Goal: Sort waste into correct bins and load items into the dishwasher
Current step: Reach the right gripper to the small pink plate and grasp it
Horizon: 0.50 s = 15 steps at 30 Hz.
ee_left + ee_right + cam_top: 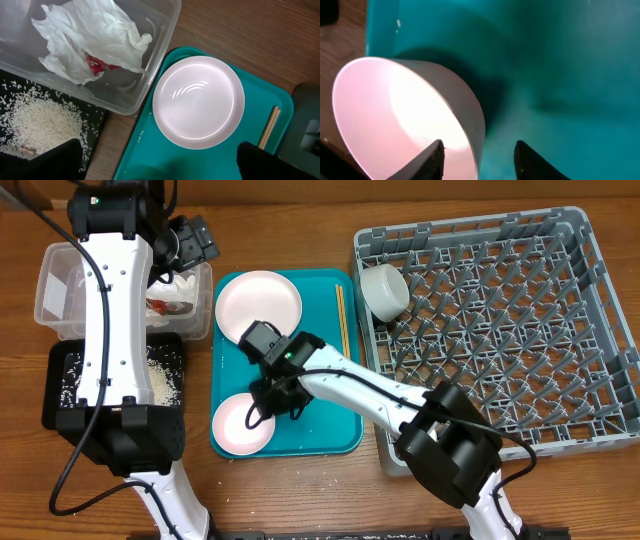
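Napkin [90, 40] in tub [152, 82], rice [40, 120] in tray [94, 129].

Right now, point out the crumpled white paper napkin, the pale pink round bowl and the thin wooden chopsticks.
crumpled white paper napkin [95, 35], left wrist view, middle of the paper.
pale pink round bowl [385, 110], right wrist view, inner wall.
thin wooden chopsticks [269, 127], left wrist view, mid-shaft.

A teal tray [318, 290] lies left of centre in the overhead view, on a brown wood-grain tabletop [280, 220].
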Available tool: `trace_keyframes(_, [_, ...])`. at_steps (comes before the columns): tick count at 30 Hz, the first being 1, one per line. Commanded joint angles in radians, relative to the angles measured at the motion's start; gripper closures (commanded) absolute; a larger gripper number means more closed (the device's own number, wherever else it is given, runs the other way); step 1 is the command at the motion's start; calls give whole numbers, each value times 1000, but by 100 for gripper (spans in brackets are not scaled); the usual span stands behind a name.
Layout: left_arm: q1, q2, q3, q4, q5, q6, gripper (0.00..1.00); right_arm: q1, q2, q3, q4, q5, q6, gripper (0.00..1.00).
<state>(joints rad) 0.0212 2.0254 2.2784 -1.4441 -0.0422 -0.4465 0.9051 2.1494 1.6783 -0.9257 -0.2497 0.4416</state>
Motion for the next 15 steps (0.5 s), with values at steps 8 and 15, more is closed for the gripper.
trace_keyframes(8, [-5, -8, 16, 2, -13, -6, 0, -5, -27, -28, 16, 34, 84, 96])
trace_keyframes(15, [-5, -8, 16, 2, -13, -6, 0, -31, -113, 27, -141, 152, 90, 96])
